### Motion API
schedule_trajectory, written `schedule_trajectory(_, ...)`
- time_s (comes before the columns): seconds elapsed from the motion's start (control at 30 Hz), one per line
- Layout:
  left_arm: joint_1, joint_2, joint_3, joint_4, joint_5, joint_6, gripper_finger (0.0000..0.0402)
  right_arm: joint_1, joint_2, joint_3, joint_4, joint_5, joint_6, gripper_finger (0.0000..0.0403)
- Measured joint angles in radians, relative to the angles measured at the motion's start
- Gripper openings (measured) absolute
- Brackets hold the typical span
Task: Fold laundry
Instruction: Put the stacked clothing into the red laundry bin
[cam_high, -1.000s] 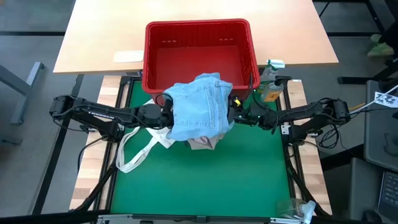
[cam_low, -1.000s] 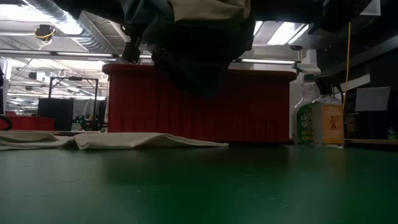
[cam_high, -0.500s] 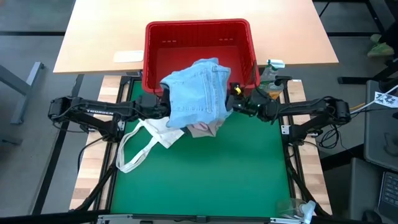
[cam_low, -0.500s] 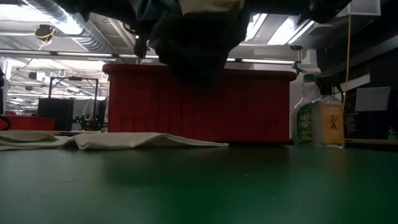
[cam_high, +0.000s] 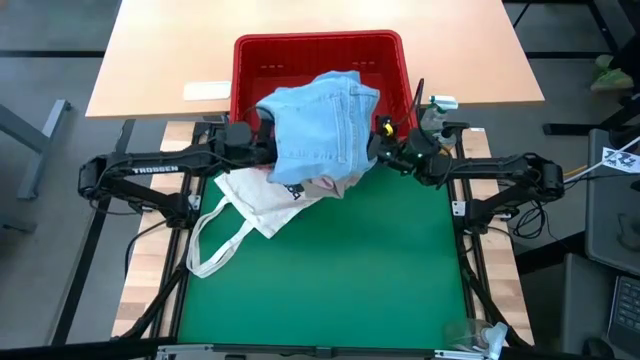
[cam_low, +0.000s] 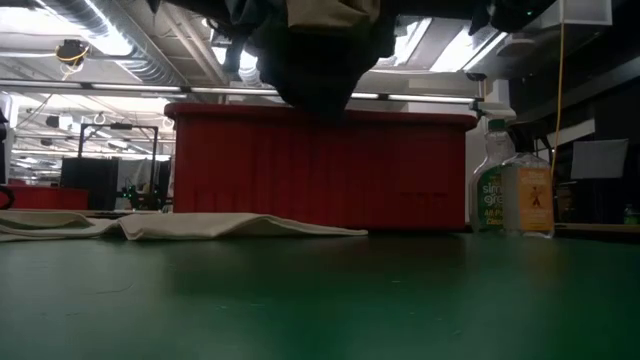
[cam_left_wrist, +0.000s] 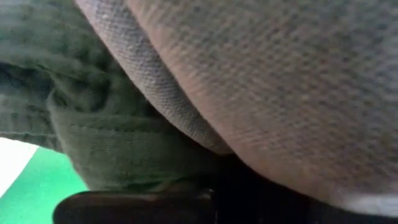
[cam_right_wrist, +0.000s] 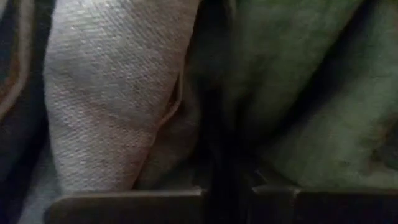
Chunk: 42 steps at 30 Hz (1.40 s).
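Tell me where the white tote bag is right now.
In the high view the white tote bag lies flat on the green mat's left half, just below the lifted laundry bundle, handles trailing toward the left arm.

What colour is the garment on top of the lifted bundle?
Light blue denim jeans, clearest in the high view.

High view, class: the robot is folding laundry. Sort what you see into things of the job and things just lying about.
Job: laundry bundle, held up between left gripper and right gripper; red basket.

Lying about: white tote bag, spray bottle.
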<state>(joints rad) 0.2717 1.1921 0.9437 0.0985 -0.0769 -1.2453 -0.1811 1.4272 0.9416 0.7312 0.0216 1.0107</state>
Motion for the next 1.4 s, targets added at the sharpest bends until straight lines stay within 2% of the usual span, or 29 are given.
schedule_trajectory(0.33, 0.088, 0.000, 0.072, -0.026, 0.037, 0.029, 0.0014, -0.046, 0.002, 0.073, -0.006, -0.012, -0.024, 0.0017)
schedule_trajectory(0.57, 0.158, 0.000, 0.082, -0.023, 0.045, 0.052, 0.0014, -0.094, 0.019, 0.136, -0.083, -0.011, -0.049, 0.0017)
schedule_trajectory(1.0, 0.319, 0.000, 0.083, -0.010, 0.093, 0.051, 0.0013, -0.179, 0.171, 0.296, -0.090, -0.031, -0.048, 0.0017)
schedule_trajectory(1.23, 0.443, 0.009, 0.084, 0.010, 0.104, 0.091, 0.0013, -0.256, 0.263, 0.406, -0.149, -0.072, -0.048, 0.0017)
schedule_trajectory(1.4, 0.526, 0.062, 0.086, 0.025, 0.138, 0.126, 0.0013, -0.312, 0.317, 0.475, -0.230, -0.095, -0.048, 0.0017)
